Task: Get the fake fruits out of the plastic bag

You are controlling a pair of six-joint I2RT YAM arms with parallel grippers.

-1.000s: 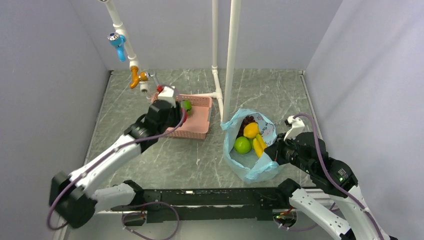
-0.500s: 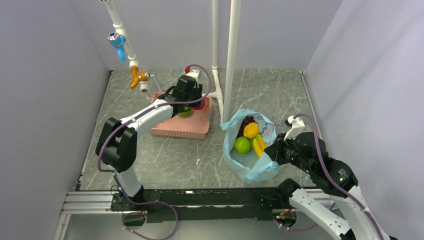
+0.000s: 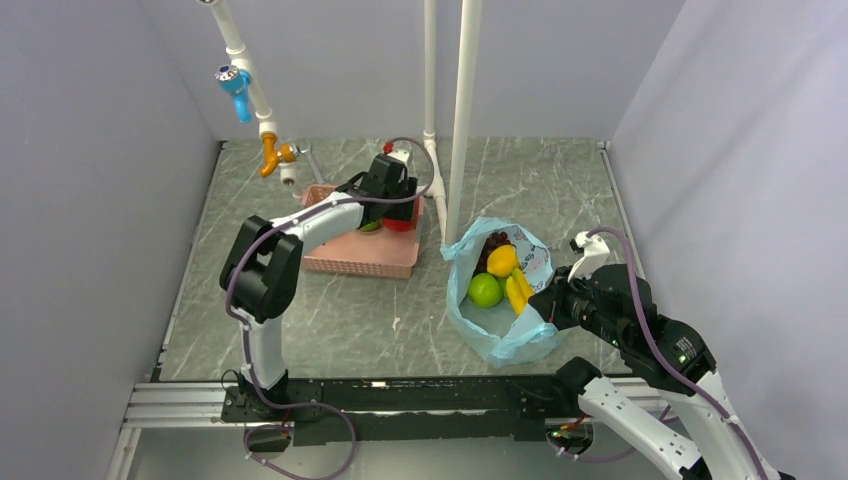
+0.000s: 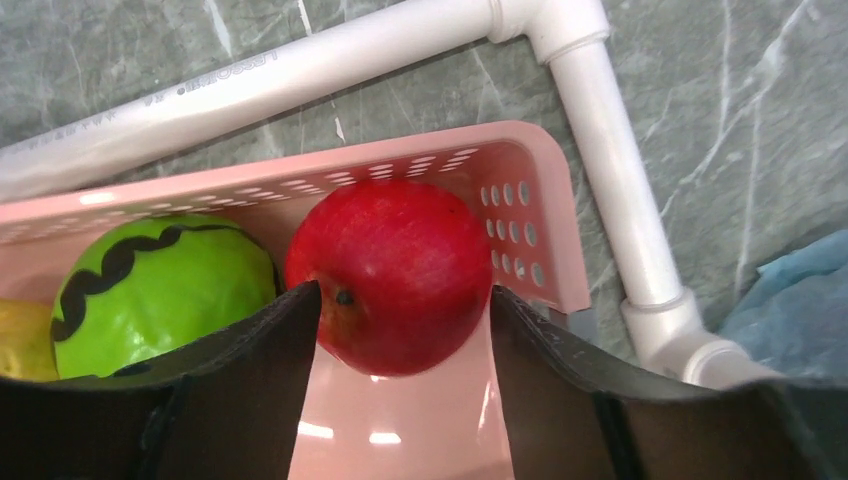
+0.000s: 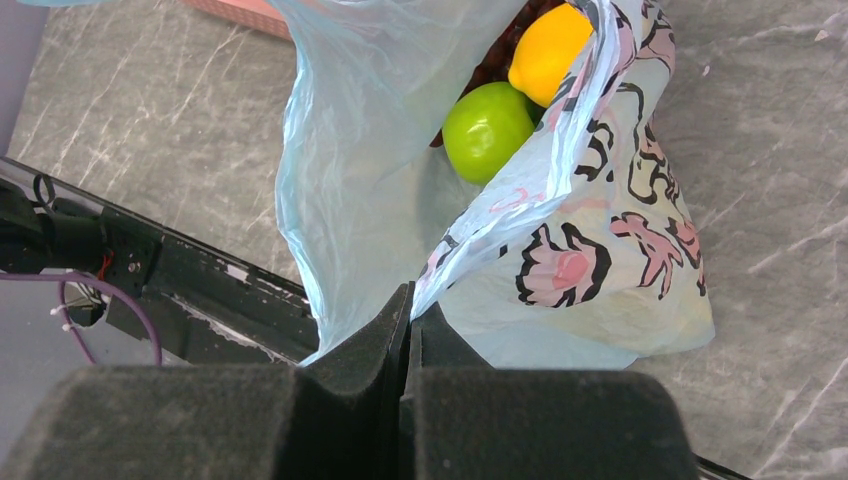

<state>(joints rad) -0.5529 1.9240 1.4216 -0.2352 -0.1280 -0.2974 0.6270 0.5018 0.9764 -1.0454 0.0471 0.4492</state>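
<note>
1. Three fruits show in the pink basket [image 4: 520, 170]: the red apple [image 4: 390, 275] in its corner, the striped watermelon [image 4: 160, 290] pressed against it, and a sliver of yellow fruit [image 4: 22, 340], probably the pear
2. Judging by this, the step in hand is setting the red apple down. The left gripper [image 4: 402, 298] straddles it with a finger close at each side; I cannot tell whether they press it or have let go
3. The right gripper [image 5: 410, 310] is clenched on the rim of the plastic bag [image 5: 350, 150], holding its mouth open on the table [image 3: 560, 190], well apart from the basket
4. At least five fruits remain inside: green apple [image 5: 487, 130], orange [image 5: 550, 50], bananas [image 3: 518, 292], grapes and what looks like another green fruit, partly hidden
5. Next, the left arm needs to rise clear of the basket, pass the upright white pipe [image 3: 462, 120] and reach down into the bag's mouth; the orange lies uppermost and looks easiest to take
6. The bag is thin, crinkled, translucent light blue with a pink-and-black flower print; it looks slack and would likely shift if snagged
</note>
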